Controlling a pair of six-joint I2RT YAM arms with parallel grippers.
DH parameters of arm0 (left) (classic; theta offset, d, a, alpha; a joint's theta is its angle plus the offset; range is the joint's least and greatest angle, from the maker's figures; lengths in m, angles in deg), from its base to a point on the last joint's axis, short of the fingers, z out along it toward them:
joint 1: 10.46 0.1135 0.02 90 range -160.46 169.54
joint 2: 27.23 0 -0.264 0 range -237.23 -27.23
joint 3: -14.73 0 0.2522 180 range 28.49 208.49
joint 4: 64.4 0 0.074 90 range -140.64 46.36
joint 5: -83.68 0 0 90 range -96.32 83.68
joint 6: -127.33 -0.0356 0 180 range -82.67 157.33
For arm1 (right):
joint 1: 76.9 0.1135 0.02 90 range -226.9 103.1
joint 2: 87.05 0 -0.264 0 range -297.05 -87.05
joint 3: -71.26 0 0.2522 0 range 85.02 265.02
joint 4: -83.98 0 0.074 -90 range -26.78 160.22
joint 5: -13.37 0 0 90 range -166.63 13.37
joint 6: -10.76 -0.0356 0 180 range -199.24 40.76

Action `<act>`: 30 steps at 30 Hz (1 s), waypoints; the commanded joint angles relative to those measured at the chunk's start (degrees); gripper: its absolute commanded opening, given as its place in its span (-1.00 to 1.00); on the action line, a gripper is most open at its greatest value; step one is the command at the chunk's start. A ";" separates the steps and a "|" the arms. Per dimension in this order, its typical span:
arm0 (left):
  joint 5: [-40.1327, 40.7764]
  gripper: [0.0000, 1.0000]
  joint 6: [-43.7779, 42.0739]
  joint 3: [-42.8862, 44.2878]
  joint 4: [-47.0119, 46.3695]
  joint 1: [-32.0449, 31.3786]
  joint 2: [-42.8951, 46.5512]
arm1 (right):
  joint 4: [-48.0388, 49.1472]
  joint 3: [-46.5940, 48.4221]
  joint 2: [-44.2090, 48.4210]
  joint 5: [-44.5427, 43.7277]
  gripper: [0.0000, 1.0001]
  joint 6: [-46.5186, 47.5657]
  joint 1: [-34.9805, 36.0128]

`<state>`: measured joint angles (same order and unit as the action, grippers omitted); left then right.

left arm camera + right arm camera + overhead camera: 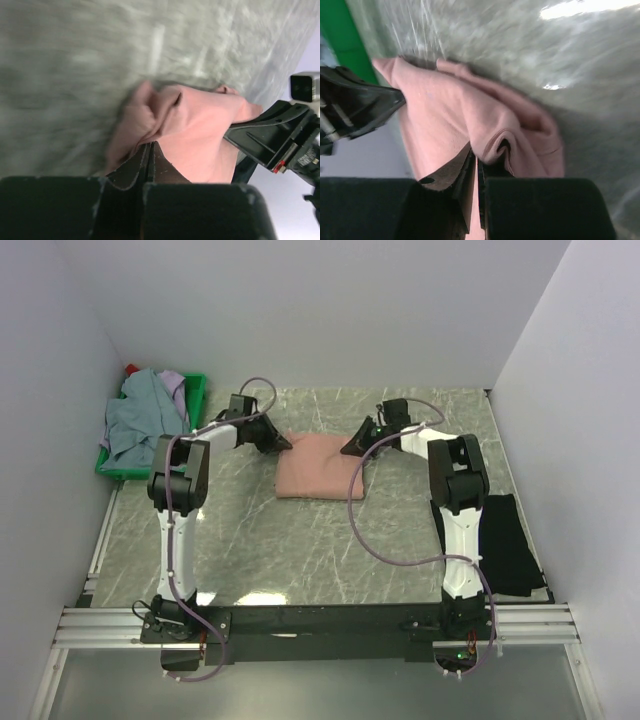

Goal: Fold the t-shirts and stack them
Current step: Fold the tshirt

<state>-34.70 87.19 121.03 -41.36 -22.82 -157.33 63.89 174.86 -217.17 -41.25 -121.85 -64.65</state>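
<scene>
Basically, the left fingers (131, 172) and right fingers (451, 171) are each pinched closed on a far corner of the salmon-pink t-shirt (320, 475), lying mid tabletop (250, 540). I'd guess that's so they can straighten that edge.

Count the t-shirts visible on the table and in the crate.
4: a salmon-pink t-shirt mid-table, a black t-shirt at the right edge of the table, a grey-blue t-shirt and a lavender t-shirt in the green crate; others may lie hidden underneath.
</scene>
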 commanded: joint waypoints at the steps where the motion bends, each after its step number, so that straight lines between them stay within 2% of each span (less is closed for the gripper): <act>1: 1.22 -0.99 1.99 -1.39 -4.97 1.99 0.03 | 5.36 2.44 -1.71 4.95 -0.76 -5.28 -2.84; 5: 0.88 -0.99 2.69 -2.26 -5.84 2.51 -0.06 | 7.02 0.43 -2.15 7.15 -0.76 -8.09 -4.25; 9: 0.35 -0.99 3.39 -2.88 -6.29 2.87 0.38 | 14.84 -3.18 -1.36 10.85 -0.75 -12.84 -6.27; 13: -1.05 -0.99 3.31 -1.57 -6.03 3.39 1.51 | 15.47 -4.15 0.92 12.00 -0.74 -13.64 -8.47; 17: 0.08 -0.99 1.73 0.19 -3.92 3.57 4.59 | 10.56 -6.95 7.76 7.97 -0.70 -8.64 -8.91; 22: 5.52 -0.99 0.41 -1.65 0.12 1.99 10.56 | 12.66 -16.35 20.16 4.98 -0.69 -7.85 -5.94; 26: 5.53 -0.99 1.63 -7.53 -1.88 -2.12 16.53 | 13.08 -23.89 25.62 2.94 -0.69 -6.52 -1.45; 30: 2.12 -0.99 5.76 -20.87 -8.55 -5.30 21.64 | 18.62 -29.46 26.68 4.35 -0.69 -8.81 1.72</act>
<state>-30.29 90.34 107.30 -45.56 -25.34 -139.25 79.67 149.38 -190.07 -36.49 -130.38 -64.06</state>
